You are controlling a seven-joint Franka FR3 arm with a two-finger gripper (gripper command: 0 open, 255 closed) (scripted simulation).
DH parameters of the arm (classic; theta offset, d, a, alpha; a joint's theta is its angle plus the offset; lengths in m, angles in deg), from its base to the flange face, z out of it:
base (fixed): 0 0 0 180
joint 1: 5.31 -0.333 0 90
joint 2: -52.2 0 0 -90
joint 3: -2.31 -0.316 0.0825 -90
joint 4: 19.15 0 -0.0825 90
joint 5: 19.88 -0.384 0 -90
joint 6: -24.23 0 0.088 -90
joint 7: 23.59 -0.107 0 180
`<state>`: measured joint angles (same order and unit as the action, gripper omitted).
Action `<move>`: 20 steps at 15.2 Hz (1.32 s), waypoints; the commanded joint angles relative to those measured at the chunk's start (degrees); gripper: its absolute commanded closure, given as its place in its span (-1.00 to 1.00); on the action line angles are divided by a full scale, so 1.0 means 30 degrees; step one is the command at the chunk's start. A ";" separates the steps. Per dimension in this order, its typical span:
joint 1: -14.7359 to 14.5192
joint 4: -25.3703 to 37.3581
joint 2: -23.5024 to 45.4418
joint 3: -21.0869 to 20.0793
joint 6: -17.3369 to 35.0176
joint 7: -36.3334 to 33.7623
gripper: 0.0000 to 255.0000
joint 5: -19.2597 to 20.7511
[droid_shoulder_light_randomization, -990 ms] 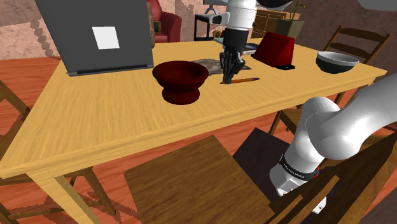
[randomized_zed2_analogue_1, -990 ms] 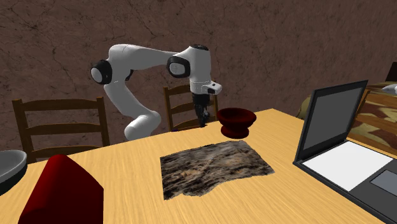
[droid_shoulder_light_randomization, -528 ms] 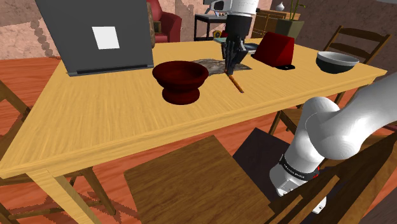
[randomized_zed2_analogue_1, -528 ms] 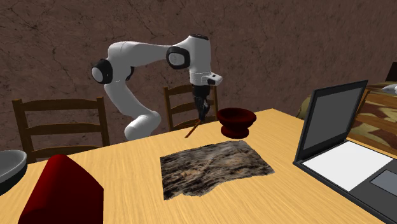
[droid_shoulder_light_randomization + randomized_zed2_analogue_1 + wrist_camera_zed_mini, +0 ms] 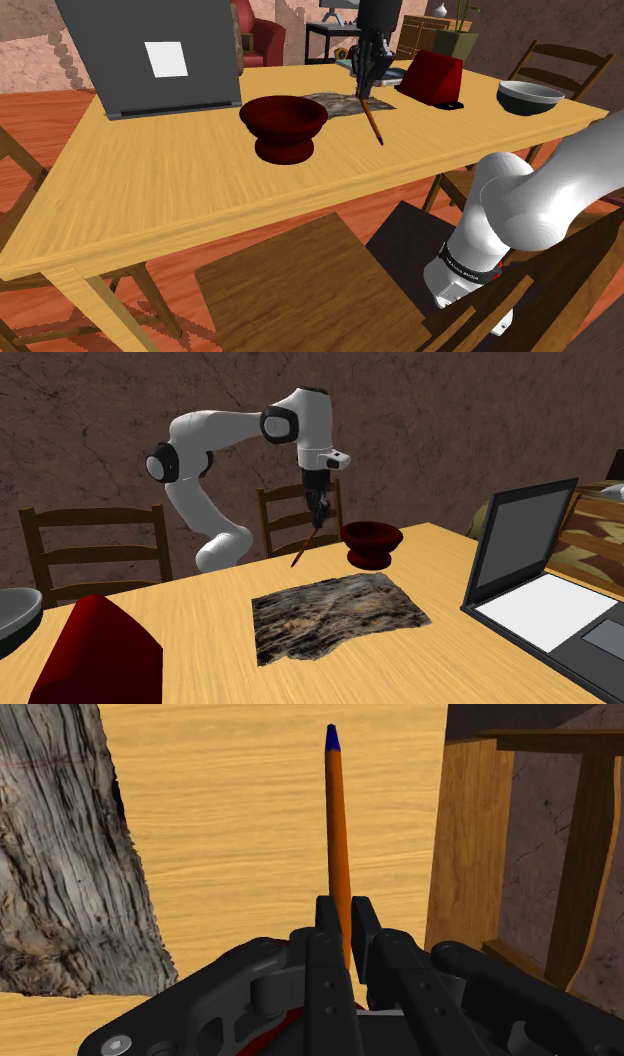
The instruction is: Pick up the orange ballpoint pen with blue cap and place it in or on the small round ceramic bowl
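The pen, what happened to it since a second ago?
A second ago the pen lay flat on the table, the jaws down over it. The arm has since risen with the jaws shut on the pen, which now hangs slanted, blue cap lowest. The dark red bowl, laptop and mat stayed put.
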<state>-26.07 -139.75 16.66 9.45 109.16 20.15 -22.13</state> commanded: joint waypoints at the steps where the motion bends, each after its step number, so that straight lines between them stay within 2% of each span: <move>1: -0.0031 0.0732 0.0195 -0.0024 -0.0541 -0.0062 1.00 -0.0036; 8: -0.0105 0.2905 0.0867 -0.0017 -0.2038 -0.0159 1.00 -0.0112; 14: -0.0691 0.5896 0.4522 -0.0960 -0.1277 -0.1498 1.00 -0.0869; 20: -0.1221 0.9982 0.8571 -0.1746 -0.1188 -0.2783 1.00 -0.1289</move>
<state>-29.27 -112.07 40.33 4.94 105.69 13.00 -25.78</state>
